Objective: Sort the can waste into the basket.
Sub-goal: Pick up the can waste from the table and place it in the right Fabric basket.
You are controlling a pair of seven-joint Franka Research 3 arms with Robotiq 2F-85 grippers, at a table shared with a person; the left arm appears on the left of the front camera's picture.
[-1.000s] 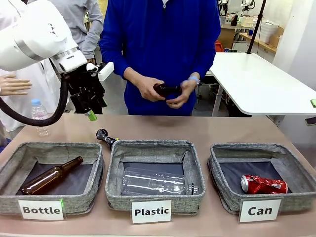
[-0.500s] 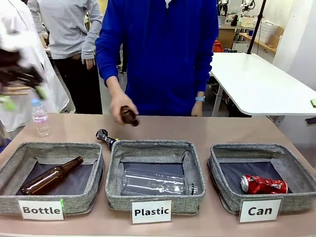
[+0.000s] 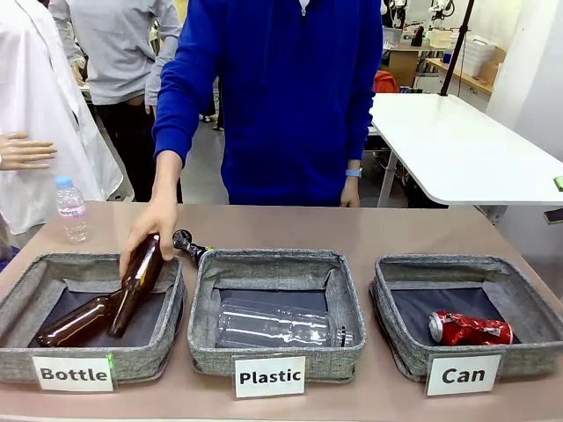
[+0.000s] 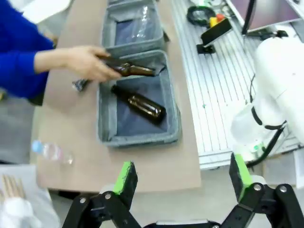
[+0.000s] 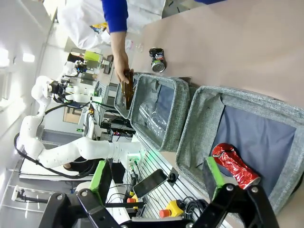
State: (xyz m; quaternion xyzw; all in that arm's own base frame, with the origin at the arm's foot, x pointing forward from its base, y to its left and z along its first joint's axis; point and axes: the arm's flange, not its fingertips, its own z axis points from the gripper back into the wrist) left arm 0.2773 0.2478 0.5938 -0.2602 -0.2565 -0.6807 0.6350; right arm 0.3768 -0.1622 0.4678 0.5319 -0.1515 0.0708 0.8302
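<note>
Baskets of grey fabric sit in a row on a brown table [image 3: 413,230]. The front view makes their white labels readable. The Can basket [image 3: 398,345] stands at the right end, and a crushed red can [image 3: 471,329] lies on its side inside it, close to its front wall. A dark can [image 3: 186,243] lies on the table well left of the Can basket, past the far left corner of the Plastic basket [image 3: 204,338].

The person's hand [image 3: 149,230] is farther left again, close beside the dark can but well apart from the red one. It holds a brown bottle [image 3: 136,286] neck-down into the Bottle basket [image 3: 22,347], the one farthest from the Can basket.

The wrist views add the grippers. The left gripper [image 4: 183,175] hangs high above the table with its fingers spread wide and nothing between them. The right gripper [image 5: 157,178] is likewise spread wide and empty, looking down on the Can basket with the red can just beyond one green pad.
</note>
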